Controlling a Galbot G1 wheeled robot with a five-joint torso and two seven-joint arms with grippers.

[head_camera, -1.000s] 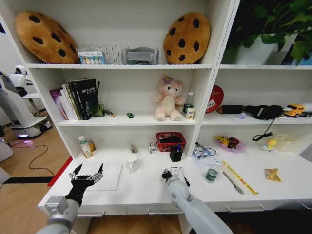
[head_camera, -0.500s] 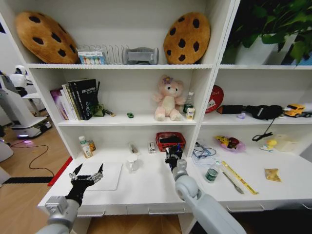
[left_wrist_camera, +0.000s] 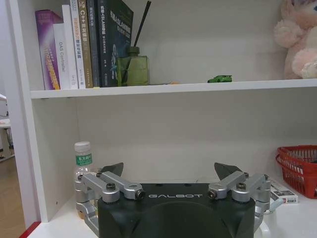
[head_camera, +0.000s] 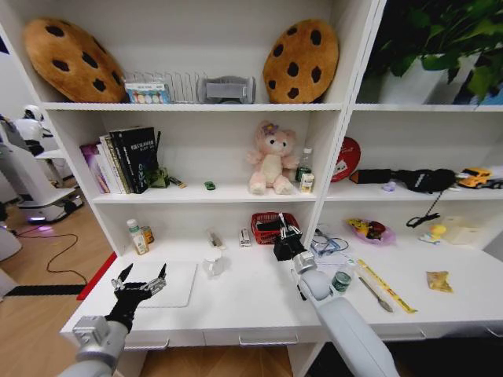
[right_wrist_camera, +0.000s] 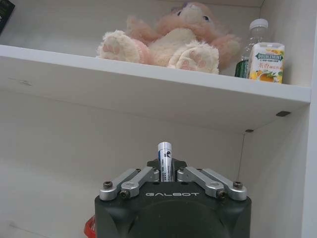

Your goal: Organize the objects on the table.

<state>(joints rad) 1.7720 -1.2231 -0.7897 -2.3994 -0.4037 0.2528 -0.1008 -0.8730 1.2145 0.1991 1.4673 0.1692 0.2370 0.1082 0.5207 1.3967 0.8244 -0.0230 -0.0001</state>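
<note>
White shelving rises behind the long white table [head_camera: 236, 302], and both arms reach over its top. Out toward the far middle, the right gripper [head_camera: 288, 242] is clamped on a small white-and-blue pen [right_wrist_camera: 164, 159], which stands upright between its closed fingers [right_wrist_camera: 140, 179]; it hangs just in front of the red basket [head_camera: 269, 223] and over the black pen holder [head_camera: 283, 251]. To its right, a green-labelled can [head_camera: 340, 282] stands on the table, near a grey spatula [head_camera: 371, 292] and a yellow ruler [head_camera: 387, 286] lying farther right. At the near left, the left gripper [head_camera: 140, 280] hovers with its fingers [left_wrist_camera: 112, 170] spread wide and holding nothing, above the thin white board [head_camera: 174, 281] lying flat. Beyond it, at the far left, a small green-labelled bottle [left_wrist_camera: 83, 159] stands against the shelf wall.
</note>
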